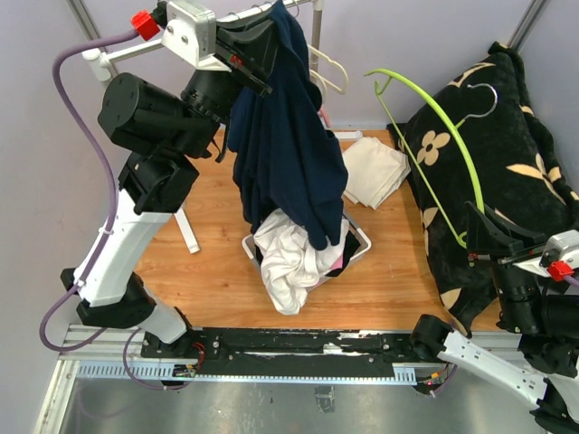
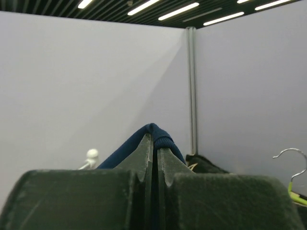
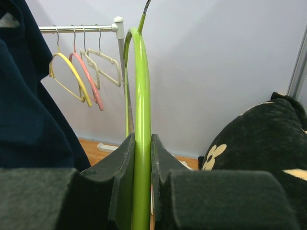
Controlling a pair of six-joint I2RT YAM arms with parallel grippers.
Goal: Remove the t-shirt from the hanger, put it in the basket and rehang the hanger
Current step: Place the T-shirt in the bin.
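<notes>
A navy t-shirt [image 1: 285,145] hangs down from my left gripper [image 1: 264,47], which is raised high at the back and shut on its top edge. In the left wrist view the navy cloth [image 2: 160,135] pokes up between the closed jaws of the gripper [image 2: 156,143]. A lime green hanger [image 1: 434,117] is bare and held up at the right by my right gripper [image 1: 478,237]. In the right wrist view the gripper [image 3: 142,146] is clamped on the green hanger rod [image 3: 141,96]. The shirt and the hanger are apart.
A white basket [image 1: 360,242] with white and pink laundry [image 1: 289,262] sits under the shirt. A folded white cloth [image 1: 373,170] lies behind it. A black flowered cushion [image 1: 493,154] fills the right. A clothes rack [image 3: 81,28] with yellow, pink and white hangers [image 3: 79,72] stands at the back.
</notes>
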